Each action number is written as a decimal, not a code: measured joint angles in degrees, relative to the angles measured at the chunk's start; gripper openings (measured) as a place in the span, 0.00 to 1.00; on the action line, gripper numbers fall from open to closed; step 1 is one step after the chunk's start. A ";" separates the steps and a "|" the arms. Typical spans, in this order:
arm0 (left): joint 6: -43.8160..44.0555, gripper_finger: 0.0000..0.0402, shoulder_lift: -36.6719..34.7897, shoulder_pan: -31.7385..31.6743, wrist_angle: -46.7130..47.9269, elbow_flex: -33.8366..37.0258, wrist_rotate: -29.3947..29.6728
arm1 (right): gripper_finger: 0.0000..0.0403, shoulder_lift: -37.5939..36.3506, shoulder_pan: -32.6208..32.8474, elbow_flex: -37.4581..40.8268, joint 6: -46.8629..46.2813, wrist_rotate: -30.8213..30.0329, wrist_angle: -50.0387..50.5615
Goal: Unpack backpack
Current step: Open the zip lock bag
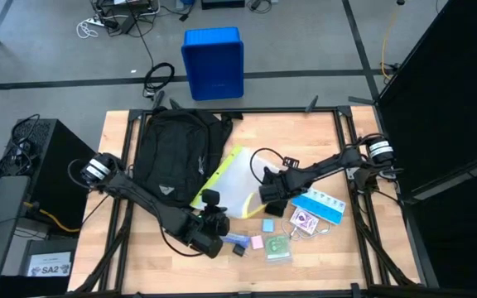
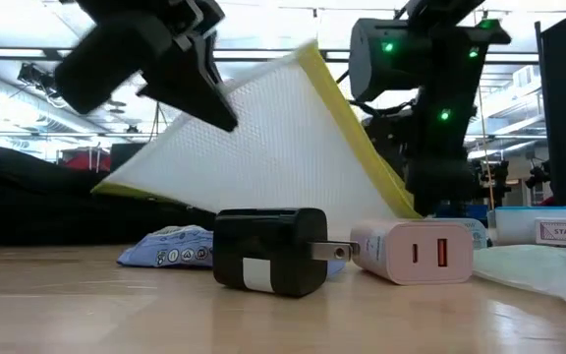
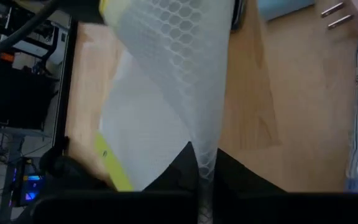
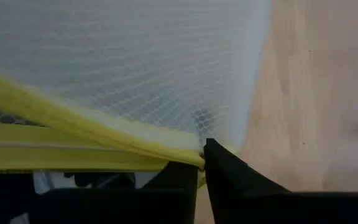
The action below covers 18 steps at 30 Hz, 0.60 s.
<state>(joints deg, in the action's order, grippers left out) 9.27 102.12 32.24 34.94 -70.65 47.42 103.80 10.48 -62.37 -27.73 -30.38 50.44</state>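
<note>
The large black fabric backpack (image 1: 175, 153) lies slumped, back-left on the table (soft; best gripped by a strap). The left gripper (image 1: 211, 209) and right gripper (image 1: 270, 191) both pinch the white mesh, yellow-edged pouch (image 1: 237, 184).

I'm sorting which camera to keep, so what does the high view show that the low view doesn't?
Only the high view shows the whole backpack and the blue bin beyond the table.

Only the low view shows the black charger and pink charger up close.

Both show the mesh pouch with its yellow zipper edge, held up off the table by the left gripper and right gripper.
</note>
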 joint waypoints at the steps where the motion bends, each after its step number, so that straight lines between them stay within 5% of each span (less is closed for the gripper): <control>1: 0.49 0.00 -0.36 0.38 0.88 0.00 0.37 | 0.00 -0.30 0.69 0.00 -0.87 0.03 0.48; 9: 6.06 0.00 -1.24 1.28 9.97 0.40 5.14 | 0.00 -5.11 8.74 -0.47 -9.23 0.42 4.10; 18: 6.01 0.00 -7.64 0.87 3.37 8.76 5.61 | 0.00 -12.76 17.78 -1.51 -16.82 -4.12 3.40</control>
<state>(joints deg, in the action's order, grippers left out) 15.29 94.48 33.10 38.31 -61.89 53.02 91.04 28.26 -63.88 -44.54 -34.51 53.84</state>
